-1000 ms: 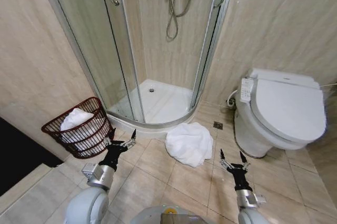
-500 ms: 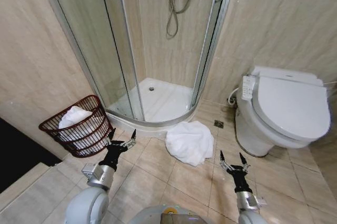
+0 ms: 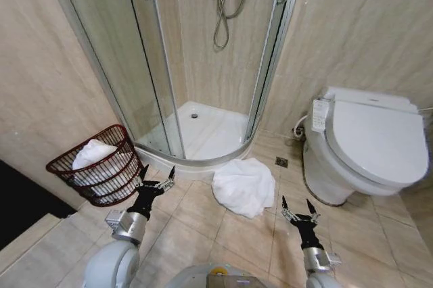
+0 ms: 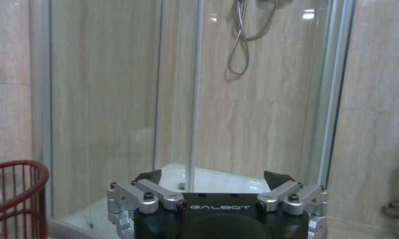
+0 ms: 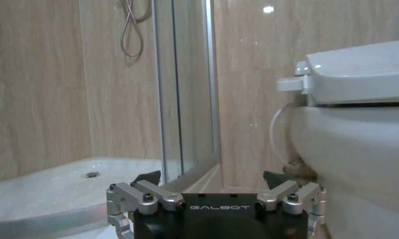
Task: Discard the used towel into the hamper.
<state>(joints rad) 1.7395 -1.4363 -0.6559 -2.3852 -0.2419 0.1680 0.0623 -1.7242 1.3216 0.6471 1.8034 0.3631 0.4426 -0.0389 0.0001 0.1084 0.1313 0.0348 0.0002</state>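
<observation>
Your used towel (image 3: 243,185) lies crumpled on the floor tiles (image 3: 237,234), ahead of and between both grippers, touching the shower tray curb (image 3: 196,161). The hamper (image 3: 95,173) sits just beside the left gripper (image 3: 157,174), holding 1 white towel. Left gripper and right gripper (image 3: 298,204): both spread wide, holding nothing. Toilet (image 3: 365,146) stands close ahead of the right one.
</observation>
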